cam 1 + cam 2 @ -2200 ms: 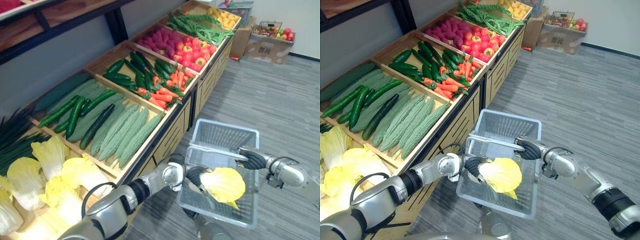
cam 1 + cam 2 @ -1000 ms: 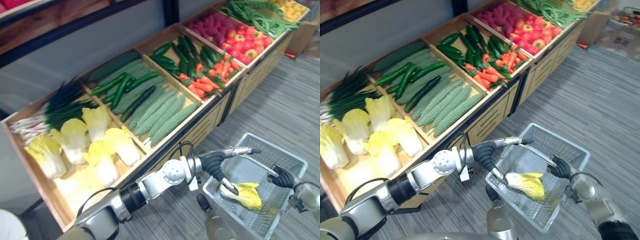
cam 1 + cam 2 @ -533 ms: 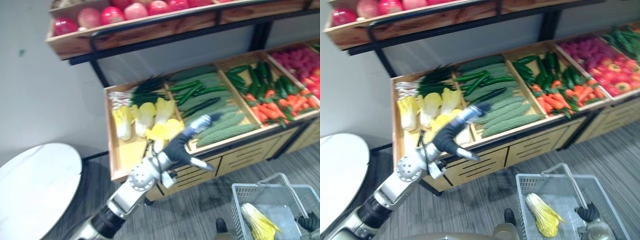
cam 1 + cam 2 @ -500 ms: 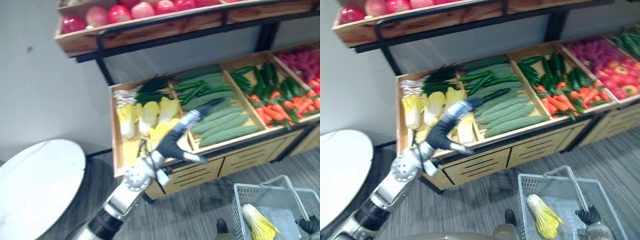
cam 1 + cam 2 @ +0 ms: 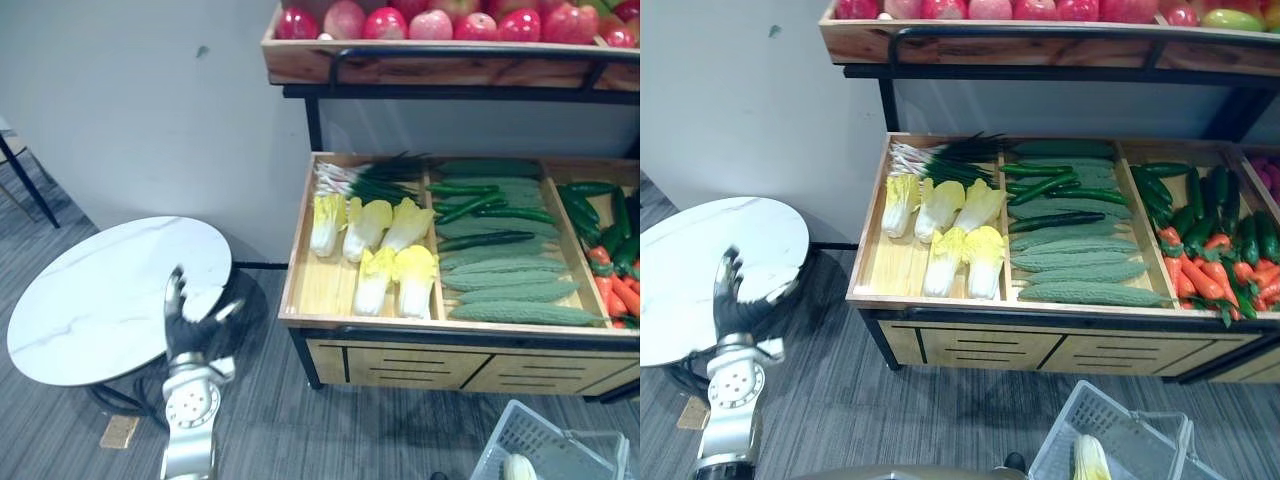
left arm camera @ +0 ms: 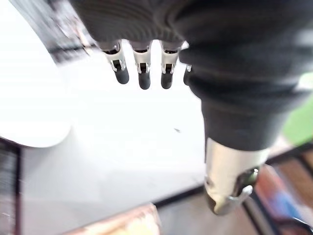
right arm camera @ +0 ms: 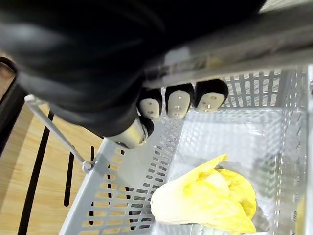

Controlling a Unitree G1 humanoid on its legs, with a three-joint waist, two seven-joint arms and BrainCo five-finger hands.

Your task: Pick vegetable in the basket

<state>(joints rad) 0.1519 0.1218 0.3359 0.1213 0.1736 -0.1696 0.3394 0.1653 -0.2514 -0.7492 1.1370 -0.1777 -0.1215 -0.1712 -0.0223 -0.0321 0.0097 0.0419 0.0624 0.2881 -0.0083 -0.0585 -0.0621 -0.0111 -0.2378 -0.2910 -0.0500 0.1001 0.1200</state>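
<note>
The yellow-leaved cabbage (image 7: 205, 203) lies on its side on the bottom of the grey plastic basket (image 7: 127, 171), so to my eye the pick is as good as made. The basket hangs low at the robot's right, carried by its handle (image 7: 244, 44). The right hand (image 7: 83, 58) has its fingers (image 7: 178, 100) curled round that bar, a hold that I judge keeps the basket's mouth upward so the cabbage cannot roll out. Further off, the left hand (image 5: 187, 318) is raised in front of the round white desk (image 5: 90, 300), its fingers (image 6: 143, 73) straight and holding nothing. It looks free to reach for more. Beyond it, the wooden stand (image 5: 315, 295) has more cabbages (image 5: 385, 255) in its left bin beside spring onions (image 5: 365, 178), well apart from the basket. If another vegetable is wanted, the left arm would have to reach across to that bin.
</note>
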